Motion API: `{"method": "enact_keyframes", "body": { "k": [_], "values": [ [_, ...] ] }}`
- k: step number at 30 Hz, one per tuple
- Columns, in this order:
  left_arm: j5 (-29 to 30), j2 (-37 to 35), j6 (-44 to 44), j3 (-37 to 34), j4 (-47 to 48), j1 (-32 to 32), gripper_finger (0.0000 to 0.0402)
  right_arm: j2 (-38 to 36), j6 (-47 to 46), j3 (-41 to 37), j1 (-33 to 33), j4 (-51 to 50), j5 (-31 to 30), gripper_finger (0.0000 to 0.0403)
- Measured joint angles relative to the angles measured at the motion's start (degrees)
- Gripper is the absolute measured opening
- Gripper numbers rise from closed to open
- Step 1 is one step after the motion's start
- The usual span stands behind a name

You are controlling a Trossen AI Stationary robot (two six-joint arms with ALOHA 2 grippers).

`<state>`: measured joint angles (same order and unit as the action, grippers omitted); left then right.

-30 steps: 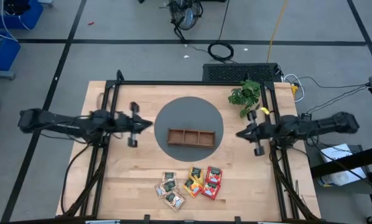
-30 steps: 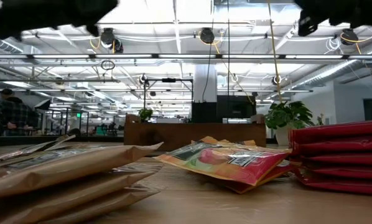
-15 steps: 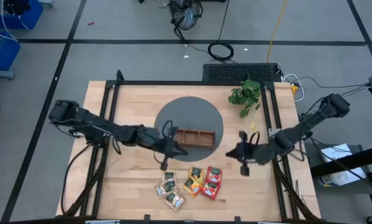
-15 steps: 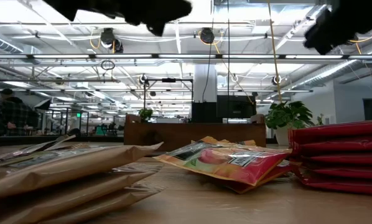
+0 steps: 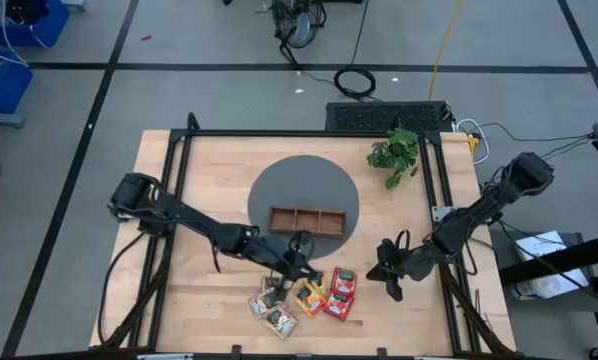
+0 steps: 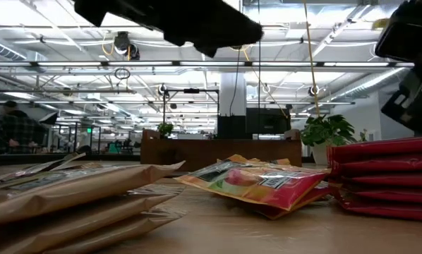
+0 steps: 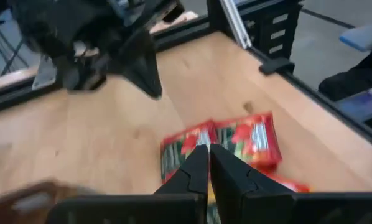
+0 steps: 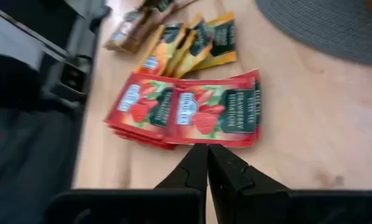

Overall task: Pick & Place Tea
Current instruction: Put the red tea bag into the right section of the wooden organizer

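Observation:
The tea sachets lie flat in a loose cluster near the table's near edge: brownish-green ones on the left, orange-yellow ones in the middle, red ones on the right. My left gripper hovers shut just beyond the cluster, and its wrist view shows the red sachets ahead of its tips. My right gripper is shut to the right of the red sachets, pointing at them. In the low view the stacks sit close to the camera.
A brown three-compartment wooden tray sits on a round grey mat at the table's middle. A green leafy plant stands at the far right. Bare wood lies left of the sachets. People show in the room behind the table.
Both arms have swung from the table's sides in toward the near edge and come lower. My left gripper has gone toward the near edge and a little right, to just beyond the sachets. My right gripper has gone toward the near edge and left, stopping beside the red sachets. The sachets lie unmoved.

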<state>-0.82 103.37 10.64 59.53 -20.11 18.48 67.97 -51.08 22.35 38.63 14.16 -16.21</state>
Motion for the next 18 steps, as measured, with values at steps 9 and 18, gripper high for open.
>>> {"method": "enact_keyframes", "body": {
  "k": [9, 18],
  "values": [
    [-0.2, 10.6, 1.7, 10.8, 7.1, -0.9, 0.0024, 1.6, -0.7, -2.7, -0.3, 5.5, -0.1, 0.0079],
    [-0.7, 14.4, 0.7, 16.1, 9.8, 0.1, 0.0035, 5.7, -5.4, -2.7, -3.1, 6.2, -0.2, 0.0163]
  ]
}}
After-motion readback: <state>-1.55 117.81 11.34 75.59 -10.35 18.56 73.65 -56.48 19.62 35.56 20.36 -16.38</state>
